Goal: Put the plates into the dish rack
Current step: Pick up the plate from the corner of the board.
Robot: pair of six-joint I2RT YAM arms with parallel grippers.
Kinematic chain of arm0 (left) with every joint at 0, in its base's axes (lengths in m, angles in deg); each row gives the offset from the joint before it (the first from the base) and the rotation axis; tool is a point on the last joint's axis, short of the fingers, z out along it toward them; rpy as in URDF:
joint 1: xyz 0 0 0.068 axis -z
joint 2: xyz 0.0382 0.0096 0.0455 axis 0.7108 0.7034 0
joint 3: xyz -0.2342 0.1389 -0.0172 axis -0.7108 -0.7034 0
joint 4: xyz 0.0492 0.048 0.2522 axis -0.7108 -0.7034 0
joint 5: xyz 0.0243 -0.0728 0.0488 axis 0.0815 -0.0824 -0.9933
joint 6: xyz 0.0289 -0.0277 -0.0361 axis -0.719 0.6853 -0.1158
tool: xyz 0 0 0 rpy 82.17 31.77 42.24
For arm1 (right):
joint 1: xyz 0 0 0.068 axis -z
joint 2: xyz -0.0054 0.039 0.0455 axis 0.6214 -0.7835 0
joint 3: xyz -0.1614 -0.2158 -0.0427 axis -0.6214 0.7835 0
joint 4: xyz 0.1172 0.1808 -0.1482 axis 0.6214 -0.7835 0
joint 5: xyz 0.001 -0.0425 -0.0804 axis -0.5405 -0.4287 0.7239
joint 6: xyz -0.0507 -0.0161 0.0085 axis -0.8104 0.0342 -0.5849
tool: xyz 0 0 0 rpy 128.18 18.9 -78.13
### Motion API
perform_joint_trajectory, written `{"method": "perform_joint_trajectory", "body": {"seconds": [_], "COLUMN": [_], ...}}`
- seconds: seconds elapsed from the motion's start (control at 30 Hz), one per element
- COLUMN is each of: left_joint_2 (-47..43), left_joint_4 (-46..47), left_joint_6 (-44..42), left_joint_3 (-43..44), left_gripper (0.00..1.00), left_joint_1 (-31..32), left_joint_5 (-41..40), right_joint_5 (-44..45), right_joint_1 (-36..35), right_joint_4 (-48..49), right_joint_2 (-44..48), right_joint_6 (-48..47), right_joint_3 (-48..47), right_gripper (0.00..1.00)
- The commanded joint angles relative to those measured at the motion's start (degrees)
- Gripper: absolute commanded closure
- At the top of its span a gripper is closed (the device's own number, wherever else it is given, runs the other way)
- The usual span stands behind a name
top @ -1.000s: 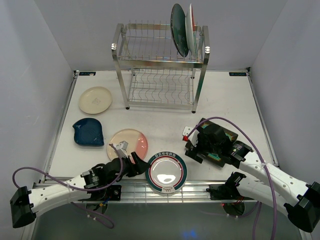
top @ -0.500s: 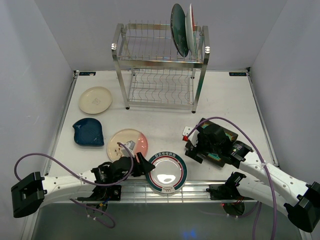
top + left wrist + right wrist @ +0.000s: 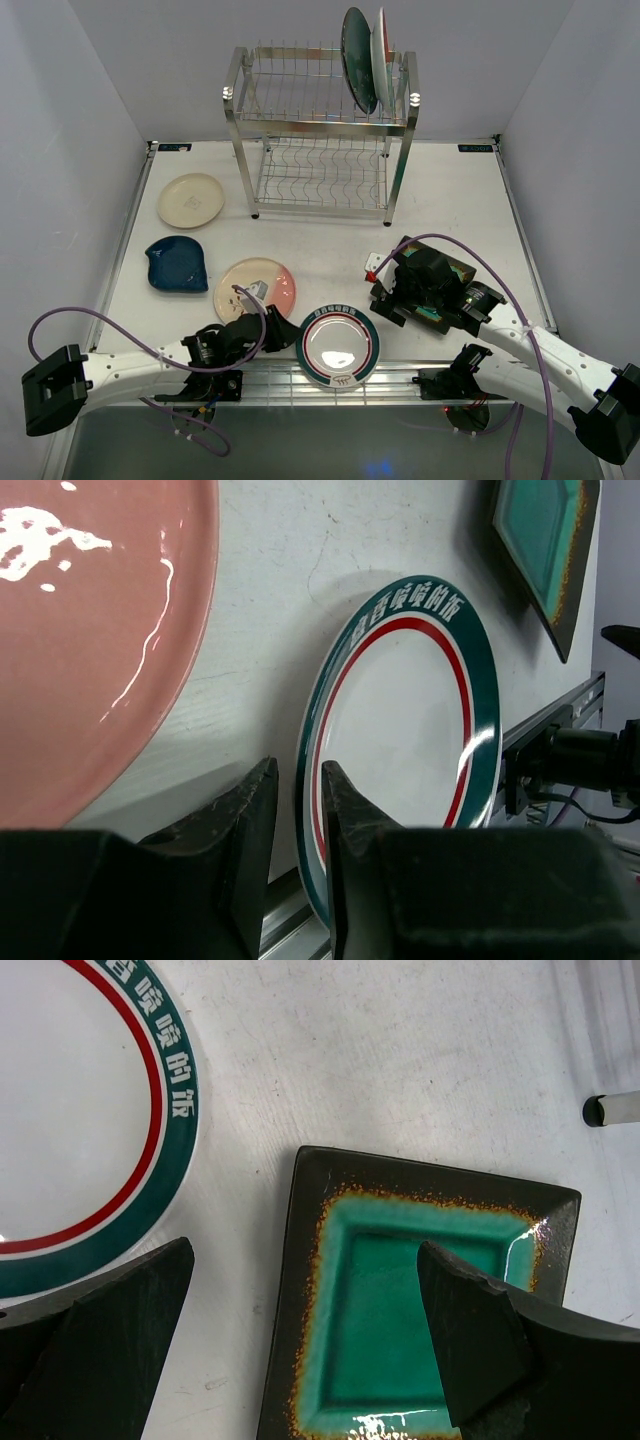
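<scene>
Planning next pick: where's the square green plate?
The square green plate lies right of centre, top view, beneath the open right claw, beside the green-rimmed plate.

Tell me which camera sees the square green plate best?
The right wrist view: the square green plate lies close and nearly whole under the open right gripper. From the top external view that gripper covers most of it. The left wrist view catches only one corner at its top right edge.

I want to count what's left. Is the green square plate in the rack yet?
No, it is out. The green square plate lies flat on the table, below the open right gripper.
</scene>
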Motion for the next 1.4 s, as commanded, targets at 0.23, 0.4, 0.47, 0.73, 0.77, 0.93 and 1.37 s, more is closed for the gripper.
{"method": "perform_joint_trajectory", "body": {"seconds": [0.23,0.4,0.47,0.73,0.77,0.93,1.37], "left_joint_2": [7.46,11.42,12.74,17.13,17.48,18.89,17.76], "left_joint_4": [2.48,3.18,4.58,8.98,9.51,11.01,12.94], "left_joint_6": [-0.90,-0.90,-0.99,-3.01,-3.10,-4.33,-4.59], "left_joint_3": [-1.75,-0.44,-0.35,0.18,0.18,0.27,-0.35], "left_gripper": [0.62,0.40,0.41,0.62,0.64,0.72,1.00], "left_joint_1": [0.27,0.27,0.27,0.27,0.27,0.27,0.27], "left_joint_5": [-0.78,-0.08,0.71,3.35,3.44,4.67,3.97], "right_joint_5": [0.52,0.44,0.44,0.44,0.44,0.35,0.44], "right_joint_1": [-0.34,-0.34,-0.34,-0.25,-0.33,-0.34,-0.34], "right_joint_4": [1.99,1.99,1.99,1.99,1.99,1.99,1.99], "right_joint_2": [0.79,0.88,0.88,1.05,0.97,1.06,1.23], "right_joint_6": [0.70,0.70,0.70,0.70,0.70,0.70,0.79], "right_joint_3": [0.51,0.51,0.51,0.60,0.60,0.60,0.60], "right_gripper": [0.02,0.02,0.02,0.02,0.02,0.02,0.02]}}
